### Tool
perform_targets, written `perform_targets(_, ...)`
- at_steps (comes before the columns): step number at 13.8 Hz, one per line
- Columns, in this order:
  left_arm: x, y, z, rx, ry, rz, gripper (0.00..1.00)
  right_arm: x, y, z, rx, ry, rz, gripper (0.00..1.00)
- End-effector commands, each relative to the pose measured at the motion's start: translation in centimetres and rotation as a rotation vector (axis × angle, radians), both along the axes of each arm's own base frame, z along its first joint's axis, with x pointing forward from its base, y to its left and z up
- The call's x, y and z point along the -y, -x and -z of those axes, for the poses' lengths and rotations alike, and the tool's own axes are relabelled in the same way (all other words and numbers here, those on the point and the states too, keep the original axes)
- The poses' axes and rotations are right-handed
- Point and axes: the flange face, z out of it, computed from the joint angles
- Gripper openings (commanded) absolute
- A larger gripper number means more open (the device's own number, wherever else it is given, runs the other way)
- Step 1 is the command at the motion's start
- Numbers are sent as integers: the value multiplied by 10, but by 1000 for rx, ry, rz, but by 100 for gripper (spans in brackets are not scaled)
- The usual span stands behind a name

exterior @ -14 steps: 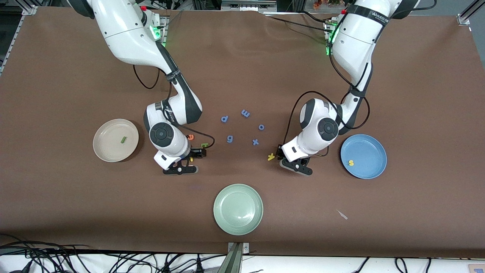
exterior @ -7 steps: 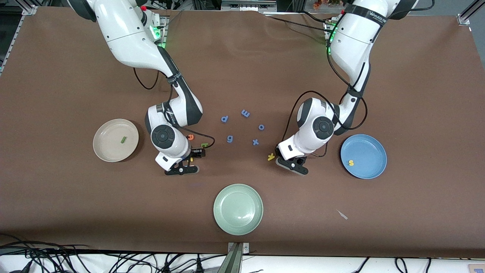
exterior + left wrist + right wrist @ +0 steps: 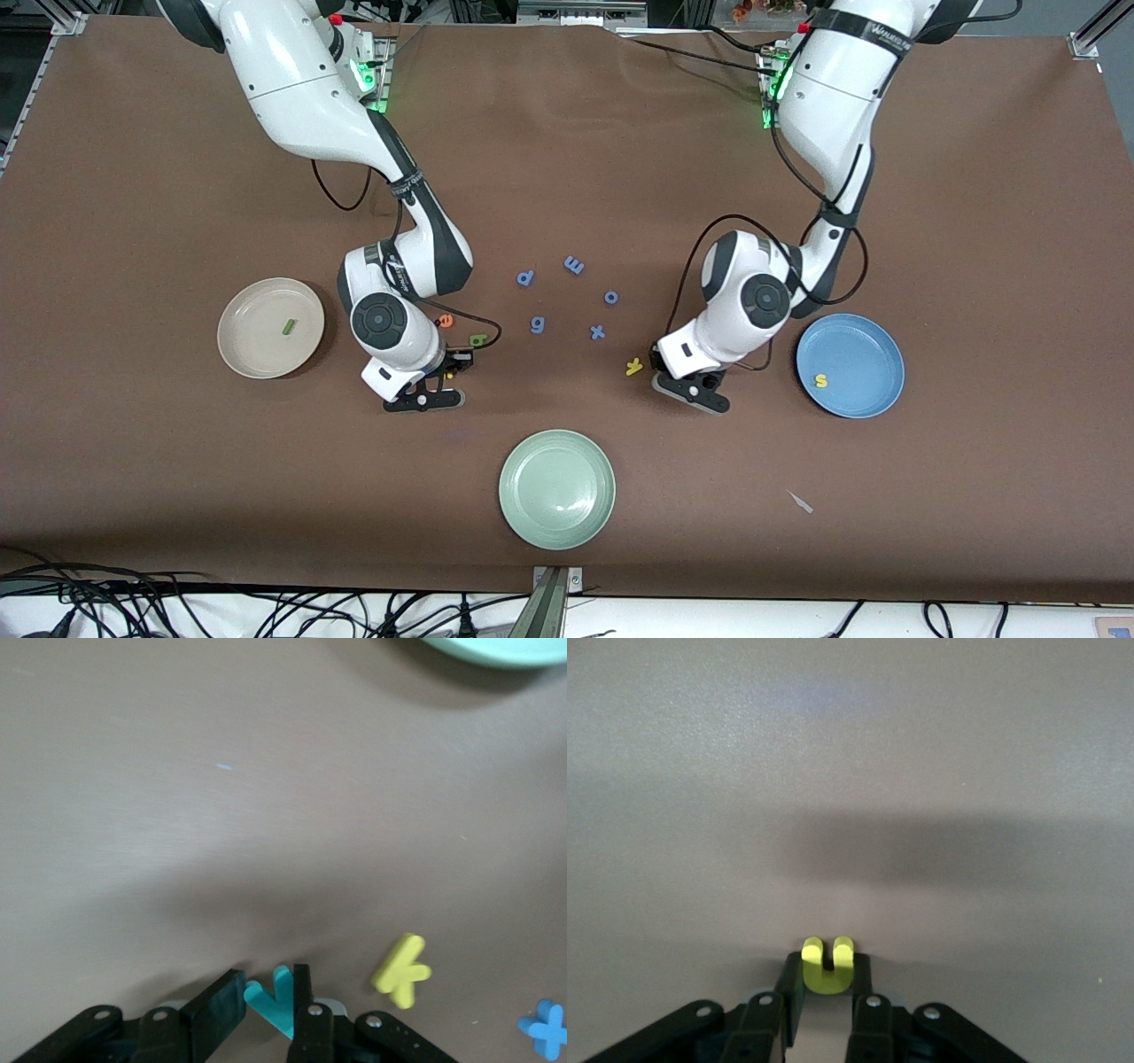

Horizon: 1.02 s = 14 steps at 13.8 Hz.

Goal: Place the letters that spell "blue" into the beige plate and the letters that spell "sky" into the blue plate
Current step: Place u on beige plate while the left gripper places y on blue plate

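I have the left claw point(image 3: 266, 1014) clamped on the teal y point(image 3: 273, 999) beside the k point(image 3: 401, 969). My right claw point(image 3: 827, 992) pinches the u point(image 3: 827, 962) low over the worktop point(image 3: 142, 461). The l point(image 3: 288, 327) lies in the beige plate point(image 3: 257, 350), the s point(image 3: 821, 381) in the blue plate point(image 3: 864, 341).

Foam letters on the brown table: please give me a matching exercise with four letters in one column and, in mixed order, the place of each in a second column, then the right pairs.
Letters:
1. thin green foam "l"
2. yellow foam "s"
3. teal foam "y"
4. yellow foam "u"

Places:
A. between the fingers of the left gripper
B. in the round sky-blue plate
C. between the fingers of the right gripper
D. in the round cream-beige plate

Pairs: 1-D, 2-B, 3-A, 4-C
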Motion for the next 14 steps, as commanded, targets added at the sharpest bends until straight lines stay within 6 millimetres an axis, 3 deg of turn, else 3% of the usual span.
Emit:
perform_targets(1,-64,-6,-54,-66,-4,-9,16,-4,-9,1,21,-26,-17,0)
perform_targets(3,-111,0,-61,-79,-2,63,17,-3,-13,-16,26,-30,-18,0)
perform_targets(5,-176,9,-52,-85,-25,147,17,12,-14,-33,-2,-4,-36,0)
perform_targets(7,-242,9,-49,-70,-100,264,18,59,-6,-40,-42,42,-58,0)
perform_targets(8,-262,13,-45,-76,-110,295,18,82,0,-44,-54,55,-80,0)
perform_targets(10,-285,17,-34,-82,-108,321,27,127,12,-58,-77,64,-168,0)
perform_targets(11,-289,17,-35,-80,-108,316,48,151,21,-63,-91,67,-186,0)
perform_targets(12,-288,15,-36,-75,-110,320,76,172,30,-67,-106,67,-202,0)
perform_targets(13,-287,13,-40,-68,-111,321,83,194,38,-71,-120,66,-211,0)
perform_targets(14,-285,12,-42,-65,-112,319,83,216,45,-69,-136,69,-220,0)
